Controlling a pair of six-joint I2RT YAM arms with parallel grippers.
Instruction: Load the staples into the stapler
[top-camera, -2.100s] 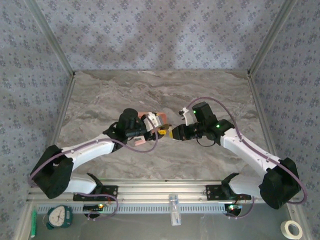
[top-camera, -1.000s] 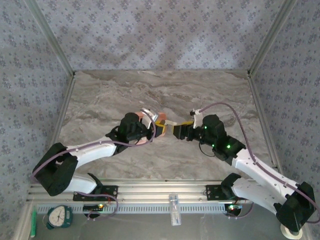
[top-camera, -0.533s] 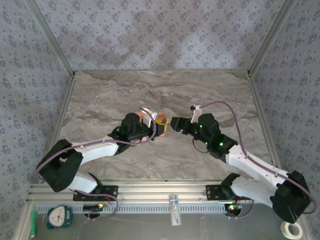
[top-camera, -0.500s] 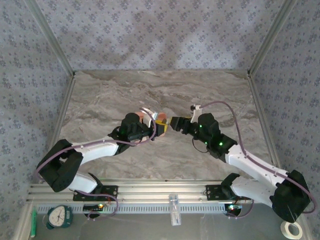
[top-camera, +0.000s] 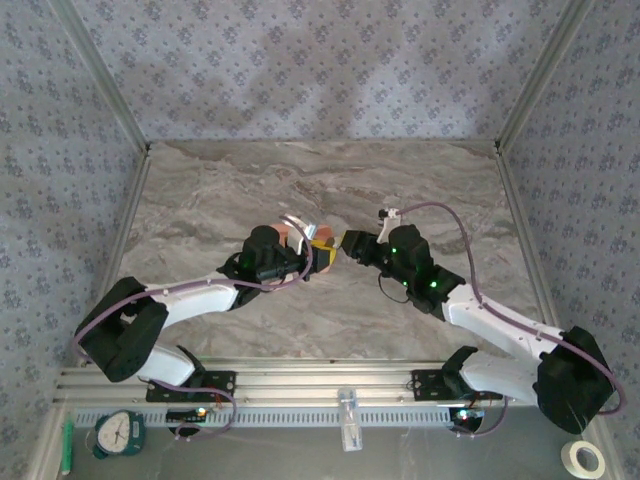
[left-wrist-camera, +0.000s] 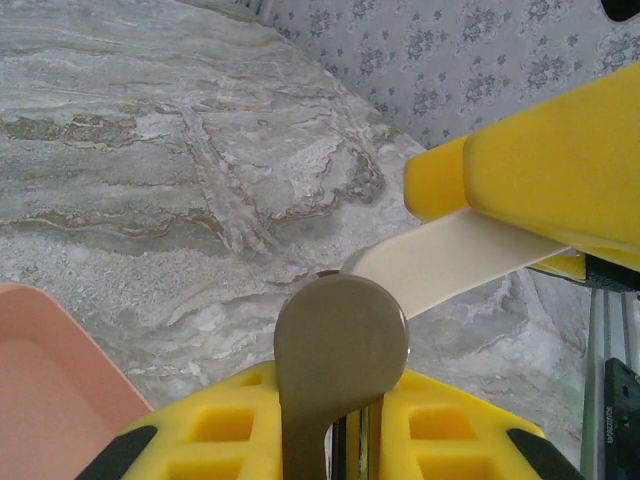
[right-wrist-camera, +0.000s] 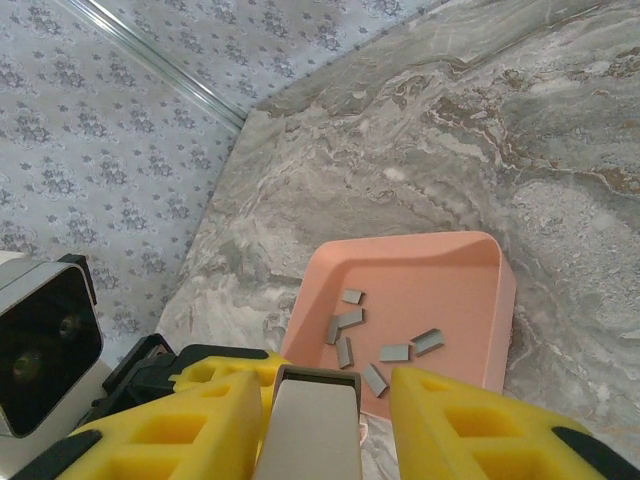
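The stapler (left-wrist-camera: 340, 335) is up off the tabletop (top-camera: 230, 190), near the tray (right-wrist-camera: 425, 270), caught between your two arms. Your left gripper (left-wrist-camera: 348, 430) is pressed tight on its grey metal end. Its white lid (left-wrist-camera: 450, 262) reaches across into your right gripper (right-wrist-camera: 325, 418), whose jaws stand spread around it with a gap showing on one side. The staples (right-wrist-camera: 348, 322) lie loose in the tray, none loaded. I judge you're at the opening step, with the channel not yet exposed. Next you need the right jaws firmly on the lid, then a gentle swing away from the left grip without twisting the stapler out of it. Only then go for a strip.
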